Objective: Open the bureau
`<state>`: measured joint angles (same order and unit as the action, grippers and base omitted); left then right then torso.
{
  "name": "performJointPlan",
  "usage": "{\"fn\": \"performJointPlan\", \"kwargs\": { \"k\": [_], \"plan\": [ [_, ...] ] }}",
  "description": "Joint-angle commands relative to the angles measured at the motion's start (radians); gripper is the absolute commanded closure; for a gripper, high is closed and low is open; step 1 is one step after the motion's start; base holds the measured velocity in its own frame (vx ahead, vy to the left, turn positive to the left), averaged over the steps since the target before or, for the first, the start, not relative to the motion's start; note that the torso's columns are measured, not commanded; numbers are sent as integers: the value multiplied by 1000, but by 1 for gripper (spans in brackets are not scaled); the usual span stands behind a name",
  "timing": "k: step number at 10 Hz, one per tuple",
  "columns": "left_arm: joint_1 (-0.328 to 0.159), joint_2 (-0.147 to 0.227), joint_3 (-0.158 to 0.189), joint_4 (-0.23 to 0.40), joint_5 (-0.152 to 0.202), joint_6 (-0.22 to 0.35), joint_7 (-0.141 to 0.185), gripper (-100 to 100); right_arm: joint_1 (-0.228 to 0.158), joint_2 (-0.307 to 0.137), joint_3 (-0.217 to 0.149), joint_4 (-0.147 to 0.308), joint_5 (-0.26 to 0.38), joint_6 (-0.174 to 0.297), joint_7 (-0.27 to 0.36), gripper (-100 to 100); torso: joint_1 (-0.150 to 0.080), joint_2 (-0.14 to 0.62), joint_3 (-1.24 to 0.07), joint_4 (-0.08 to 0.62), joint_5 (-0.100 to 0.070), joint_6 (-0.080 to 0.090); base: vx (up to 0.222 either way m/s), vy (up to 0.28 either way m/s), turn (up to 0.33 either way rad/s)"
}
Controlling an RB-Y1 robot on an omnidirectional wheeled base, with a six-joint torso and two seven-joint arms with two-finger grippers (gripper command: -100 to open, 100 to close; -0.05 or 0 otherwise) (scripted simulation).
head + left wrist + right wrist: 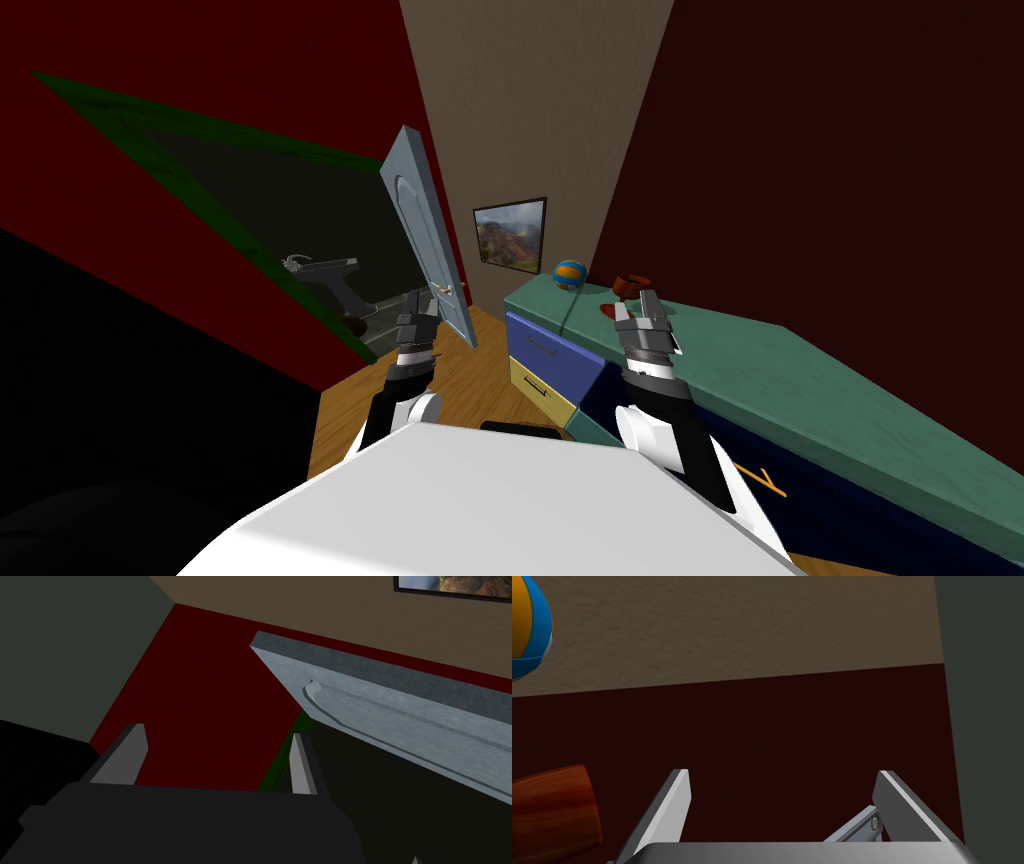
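As both stand released, right pincer (641, 303) hovers over bureau (800, 390) top near ball (570, 274); left pincer (418, 322) near door (430, 240); blue drawer (550, 350) possibly ajar.

Left forearm (385, 412) and right forearm (690, 450) are showing white shells over black. Ribbed grey cuffs (648, 352) are leading into left claw (217, 732) and right claw (783, 772), each wearing two thin light-grey blades. A screw (875, 822) is glinting.

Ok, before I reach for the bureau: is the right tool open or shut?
Open: the right tool has its fingers standing well apart in the right wrist view, with nothing between them.
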<state>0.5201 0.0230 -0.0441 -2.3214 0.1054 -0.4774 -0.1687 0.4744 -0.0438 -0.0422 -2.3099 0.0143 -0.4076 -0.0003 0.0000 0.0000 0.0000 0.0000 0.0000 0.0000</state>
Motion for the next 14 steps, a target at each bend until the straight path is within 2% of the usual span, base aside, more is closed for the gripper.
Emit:
{"fn": "performJointPlan", "kwargs": {
  "k": [1, 9, 10, 11, 14],
  "plan": [
    [0, 0, 0, 0, 0, 0, 0, 0, 0, 0, 0, 0, 0, 0, 0, 0, 0, 40, -82, 41, 0, 0, 0, 0, 0],
    [0, 0, 0, 0, 0, 0, 0, 0, 0, 0, 0, 0, 0, 0, 0, 0, 0, 618, -1234, 617, 0, 0, 0, 0, 0],
    [0, 0, 0, 0, 0, 0, 0, 0, -3, -33, -5, 8, 11, -1, 29, -100, 0, 691, -1382, 691, 0, 0, 19, 21, -48],
    [0, 0, 0, 0, 0, 0, 0, 0, -4, -46, -8, 13, 18, -1, 49, -100, 1, 724, -1451, 724, 0, 0, 25, 43, -55],
    [0, 0, 0, 0, 0, 0, 0, 0, -12, -80, -21, 36, 48, -4, 131, -100, 2, 737, -1476, 737, 1, 0, 38, 71, -63]
  ]
}}
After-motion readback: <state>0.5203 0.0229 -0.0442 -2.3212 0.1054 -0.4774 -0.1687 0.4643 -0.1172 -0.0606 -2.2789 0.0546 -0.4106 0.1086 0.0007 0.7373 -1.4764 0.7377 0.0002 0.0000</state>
